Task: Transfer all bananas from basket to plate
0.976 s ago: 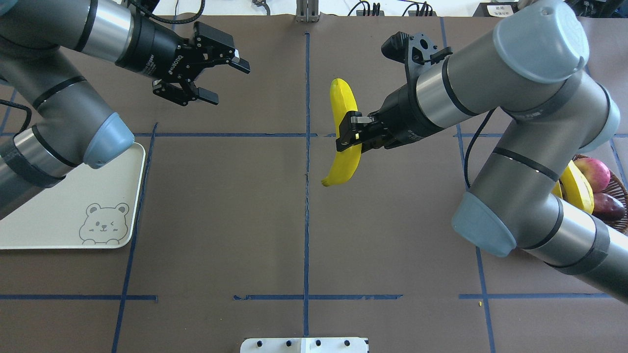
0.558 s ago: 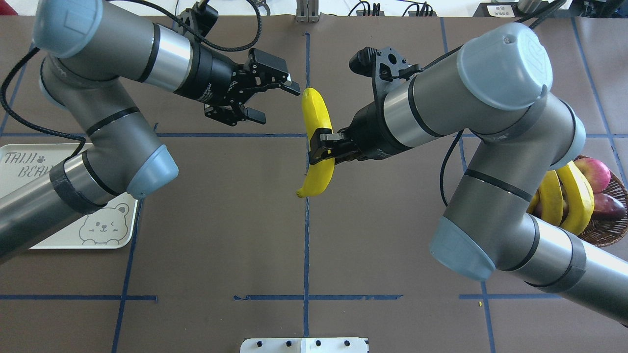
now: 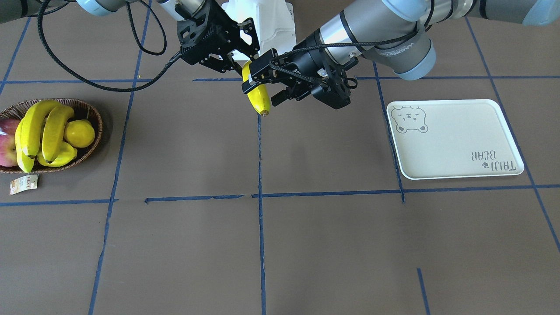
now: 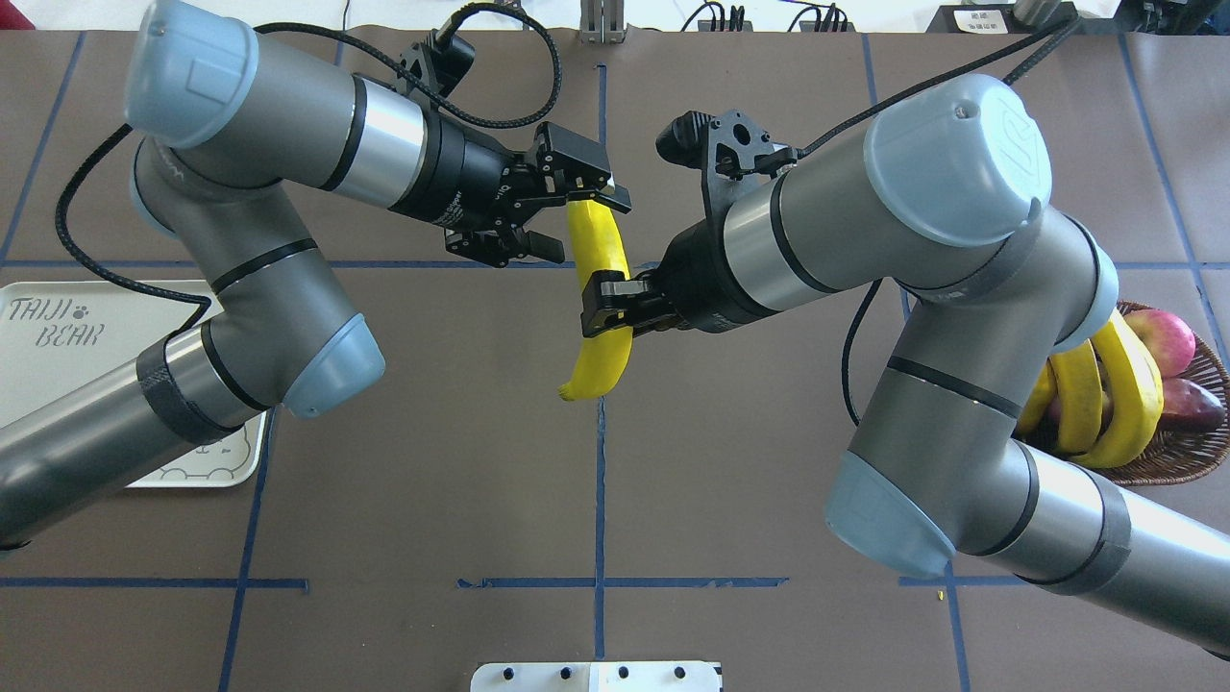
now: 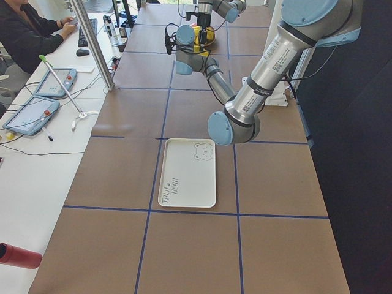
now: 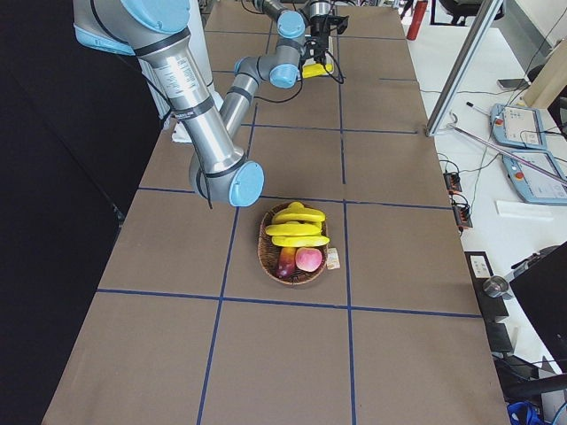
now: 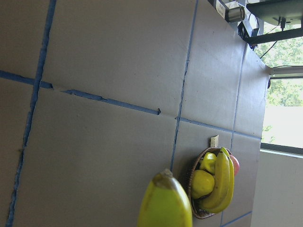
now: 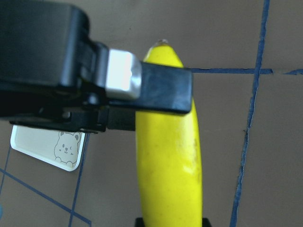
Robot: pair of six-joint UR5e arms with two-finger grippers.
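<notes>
Fingertips of your right gripper are clamped across the middle of one banana. They hold it in the air, lengthwise along the centre tape line. The right wrist view confirms a pad on each flank. Your left gripper has its fingers apart, one on either side of the banana's far end; contact is not confirmable.

Change over the last second: the banana was off to the right arm's side of the centre tape line. The left gripper was well out on the other side, spread and nowhere near the fruit. Both have since converged on the line. The right grip looks unaltered, and the left fingers have not closed.

Reading: this is a hand-over, caught just before the take. Judgement only, but the left fingers need to close on that far end before you release the right, or the banana drops at the line.

Further out:
- The basket sits well out on the right arm's side of the line and holds three more bananas, a lemon, a pink apple and a darker red fruit.
- The plate sits well out on the left arm's side and is bare.

Tally: none delivered, one in transit, three to fetch.
</notes>
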